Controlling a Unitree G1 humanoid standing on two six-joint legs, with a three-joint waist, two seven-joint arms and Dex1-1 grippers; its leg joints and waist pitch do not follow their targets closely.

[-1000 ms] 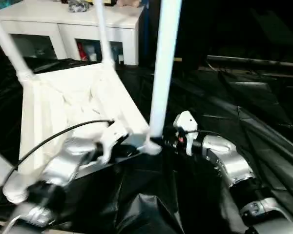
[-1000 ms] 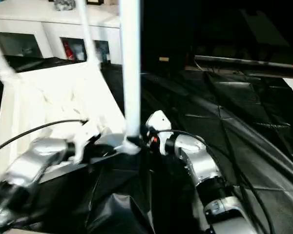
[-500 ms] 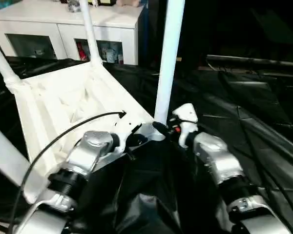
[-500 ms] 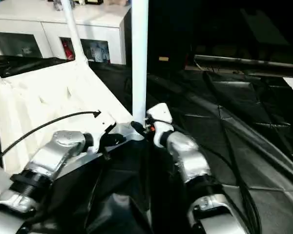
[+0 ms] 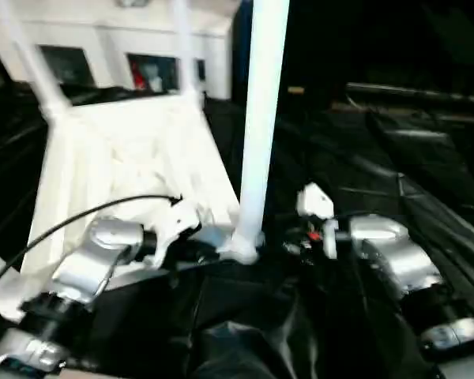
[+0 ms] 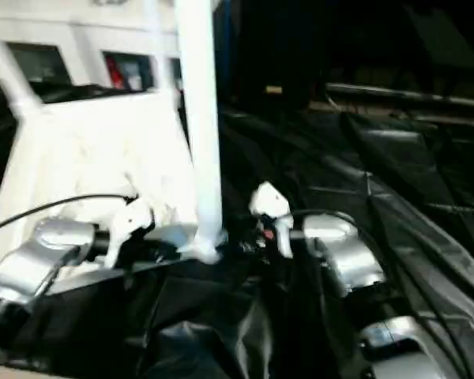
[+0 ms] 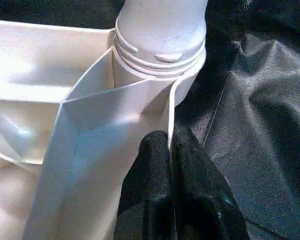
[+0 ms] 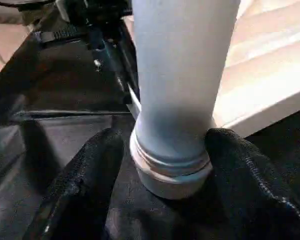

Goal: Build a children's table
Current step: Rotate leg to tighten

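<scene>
The right gripper has spread its black fingers wider around the near white tube leg of the upturned white plastic children's table on black sheeting, likely regripping, while the left gripper stays clenched on the corner rim.

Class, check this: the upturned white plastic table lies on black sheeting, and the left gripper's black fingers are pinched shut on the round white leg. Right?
Not quite. The left wrist view shows the left gripper pinched on the thin edge wall of the upturned white plastic table, beside the round white leg. The black sheeting is right.
</scene>
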